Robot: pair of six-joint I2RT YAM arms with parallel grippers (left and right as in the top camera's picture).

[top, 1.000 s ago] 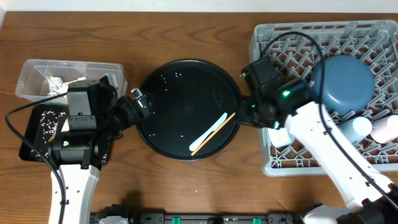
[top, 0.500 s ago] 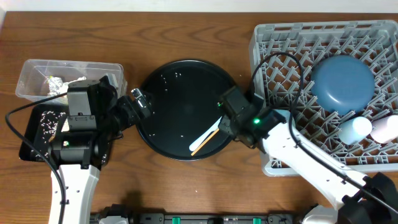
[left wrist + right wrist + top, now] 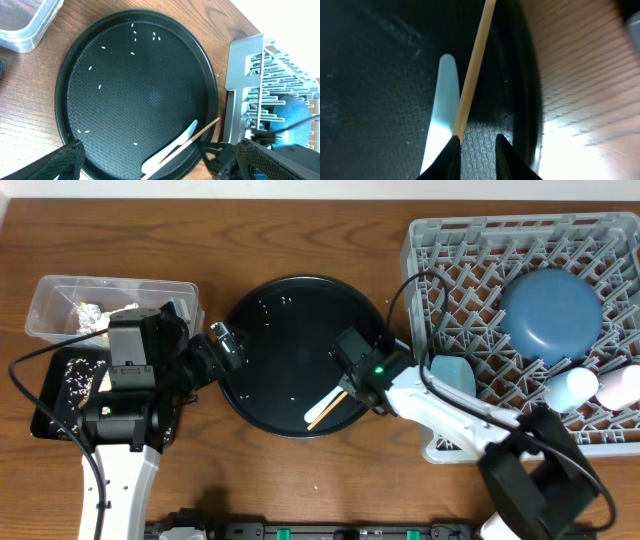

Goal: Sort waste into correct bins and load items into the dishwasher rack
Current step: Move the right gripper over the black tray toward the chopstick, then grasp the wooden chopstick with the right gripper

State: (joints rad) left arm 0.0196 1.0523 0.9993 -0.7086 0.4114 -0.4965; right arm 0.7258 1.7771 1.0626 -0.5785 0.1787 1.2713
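Chopstick (image 3: 472, 70) lies beside white spoon (image 3: 440, 110), under the parted right pincer (image 3: 476, 145).

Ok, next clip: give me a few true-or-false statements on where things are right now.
The white plastic spoon and thin wooden chopstick lie on the round black tray. True.
The big round blue plate sits on that tray. False: it is in the grey pegged rack.
The right gripper is open at the chopstick's end. True.
The clear rectangular tub is empty. False: it holds a silvery crumpled wrapper and white tissue.
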